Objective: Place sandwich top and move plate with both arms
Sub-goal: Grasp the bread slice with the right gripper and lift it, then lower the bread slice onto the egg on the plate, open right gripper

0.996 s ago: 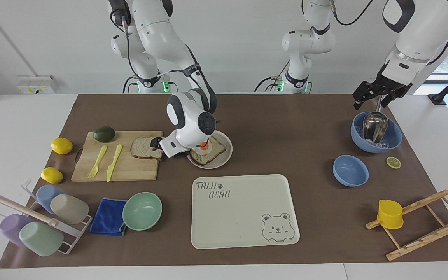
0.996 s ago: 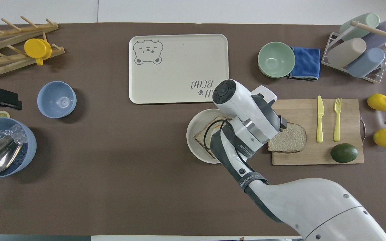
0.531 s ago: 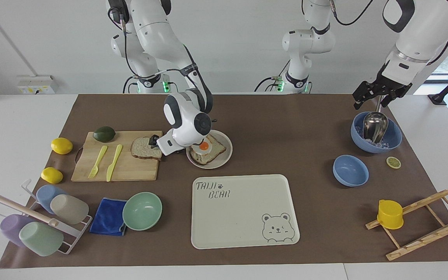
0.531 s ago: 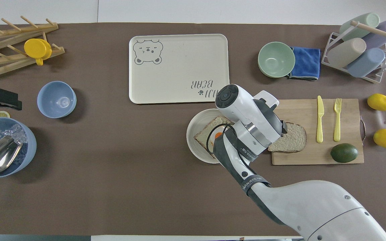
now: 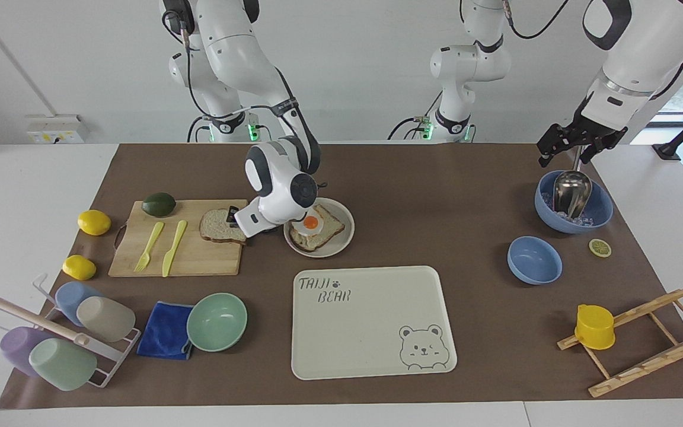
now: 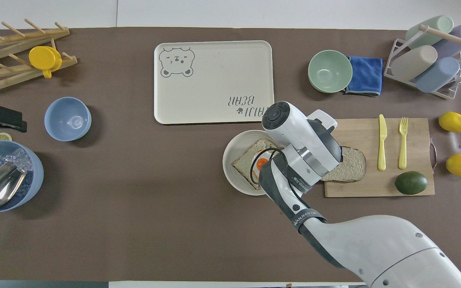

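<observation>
Right now my right gripper sits low at the edge of the bread, the sandwich top, which lies flat on the board. From my fingertips the slice runs away toward the right arm's end of the table, w/ its long axis along that same line, so I meet it end-on at the edge nearest the plate. I can't tell if my fingers are open or closed; the wrist housing hides them in the overhead view and they are barely visible in the facing one.

The plate is just beside the board, toward the left arm's end, and holds the egg slice. My judgement: the coming move is a short carry from board to plate, and the right arm is by far the nearer one for it.

My left gripper waits in the air over the ice bowl, well apart from the sandwich; its fingers are open.

Vs a sec ago: my right wrist has slid further over the bread, away from the plate, so the egg slice shows more fully. Bread, plate and left arm haven't moved.
</observation>
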